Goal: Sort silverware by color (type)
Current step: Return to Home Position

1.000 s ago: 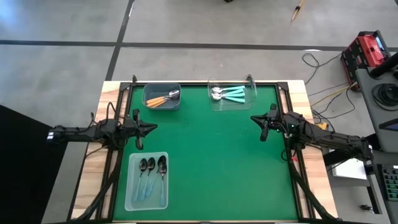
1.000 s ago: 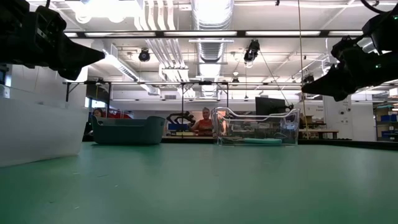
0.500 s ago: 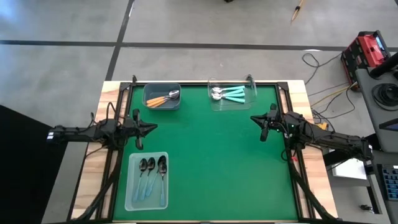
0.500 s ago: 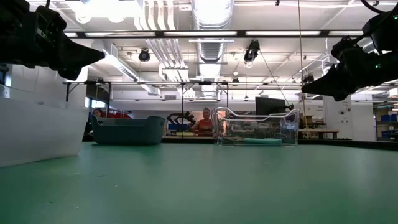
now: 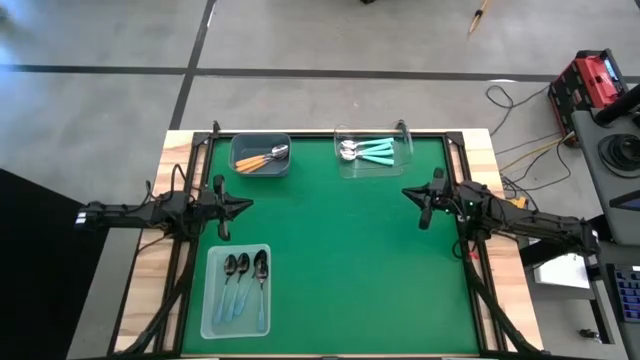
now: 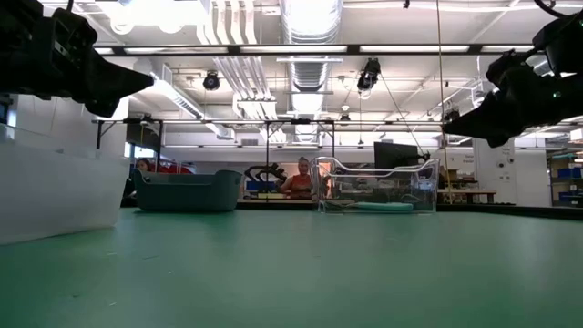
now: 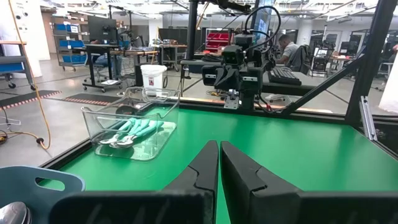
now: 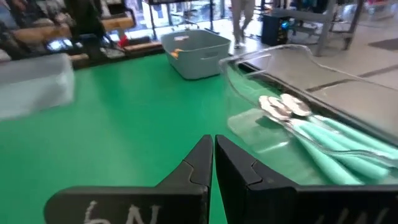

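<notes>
Sorted: four dark-bowled spoons with thin light-blue handles [image 5: 243,278] lie side by side in a frosted transparent bin [image 5: 209,322] at the near left of the green surface [image 5: 340,260]. Silver-bowled spoons with orange handles [image 5: 262,158] lie in a grey-blue plastic tub [image 5: 238,167] at the far edge. Silver-bowled spoons with teal handles [image 5: 370,151] fill a clear plastic tray [image 5: 405,141] beside it. No spoon lies loose on the surface.

The left end effector [image 5: 243,204] hovers over the left edge and the right end effector [image 5: 408,191] over the right edge, facing each other and well apart. Each has its fingers pressed together and grips nothing.

The spoons look light and stiff, with smooth bowls likely to slip. They lie flat, so the safer hold would be across the narrow handle, near its middle.

Only the overhead camera shows all three groups at once. It is the wrist cameras that show the fingers closed. The left wrist camera looks across to the clear tray and the opposite arm. The right wrist camera sees the teal handles close up, with the tub beyond. The table-level camera shows little more than container walls, with a strip of teal through the clear tray; the light-blue spoons are hidden behind the frosted side.
</notes>
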